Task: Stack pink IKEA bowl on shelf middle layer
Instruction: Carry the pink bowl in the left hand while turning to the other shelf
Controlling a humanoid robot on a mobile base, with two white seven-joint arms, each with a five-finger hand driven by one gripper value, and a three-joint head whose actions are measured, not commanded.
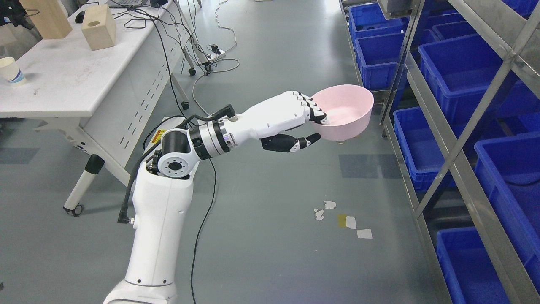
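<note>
My left hand [317, 126] is shut on a pink bowl [352, 110], with the fingers over its near rim and the thumb under its side. It holds the bowl upright in the air above the grey floor, just left of the metal shelf [453, 162]. The bowl looks empty. The left arm reaches up and to the right from the lower left. The right arm does not show.
The shelf on the right holds several blue plastic bins [460, 74] on its layers. A white table [63, 80] at the left carries wooden blocks [98, 26] and a paper cup [11, 71]. Cables trail over the floor [219, 55]. Scraps of tape [350, 221] lie on the floor.
</note>
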